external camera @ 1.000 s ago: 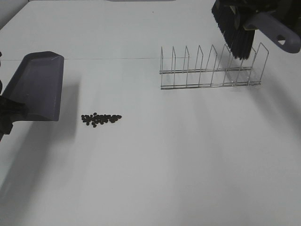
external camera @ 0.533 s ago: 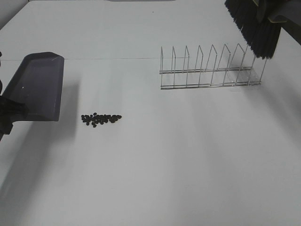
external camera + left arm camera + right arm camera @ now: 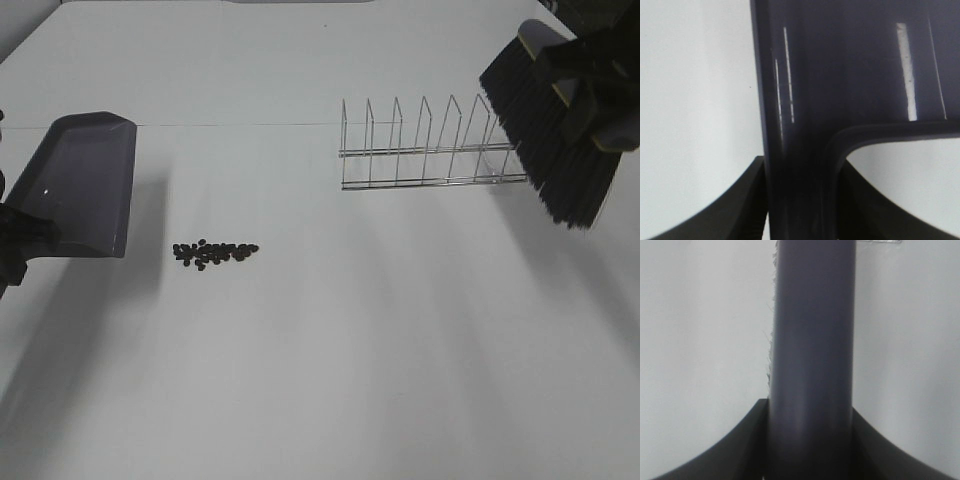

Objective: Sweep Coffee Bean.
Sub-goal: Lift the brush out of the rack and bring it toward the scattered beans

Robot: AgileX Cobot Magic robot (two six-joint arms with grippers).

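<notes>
A small heap of dark coffee beans (image 3: 214,253) lies on the white table left of centre. Left of it a dark purple dustpan (image 3: 82,185) hangs tilted above the table, with my left gripper (image 3: 12,250) shut on its handle (image 3: 800,190). At the far right, my right gripper (image 3: 600,85) is shut on the grey handle (image 3: 812,355) of a brush, whose black bristles (image 3: 550,130) point down and hang in the air just right of the wire rack. The brush is far from the beans.
A wire dish rack (image 3: 435,145) with several upright dividers stands on the table at the back right, just left of the brush. The white table (image 3: 350,350) spreads out bare in front.
The brush has moved to the right and forward, from above the rack's right end to beside it. The dustpan and the beans have not moved.
</notes>
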